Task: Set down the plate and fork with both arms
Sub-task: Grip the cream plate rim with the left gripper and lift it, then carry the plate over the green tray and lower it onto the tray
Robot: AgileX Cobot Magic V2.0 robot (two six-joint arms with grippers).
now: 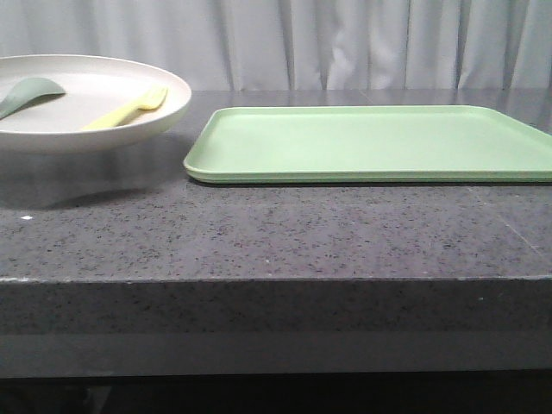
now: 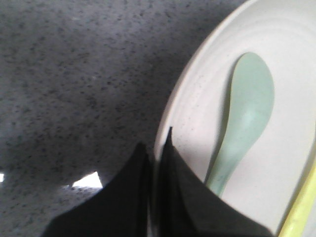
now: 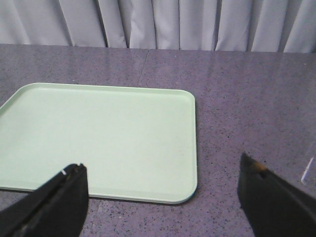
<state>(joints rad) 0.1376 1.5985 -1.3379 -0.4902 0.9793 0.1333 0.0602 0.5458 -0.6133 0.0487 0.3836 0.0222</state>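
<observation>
Plate (image 1: 129, 129) hovers above bench's left edge, rigid, slick; left gripper (image 2: 158, 153) pinches rim. Fork (image 1: 129, 109) loose inside. Right gripper (image 3: 163, 197) spread.

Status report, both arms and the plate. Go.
Left gripper shut on plate rim, plate lifted off table. Right gripper open, empty, on near side of tray. Fork and spoon ride in plate. Tray bare.

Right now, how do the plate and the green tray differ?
The plate is round and cream; the tray is rectangular and light green. The plate appears lifted off the table, its rim pinched by the left gripper; the tray lies flat on the table. The plate holds the fork and a spoon; the tray holds nothing. Both have raised rims.
</observation>
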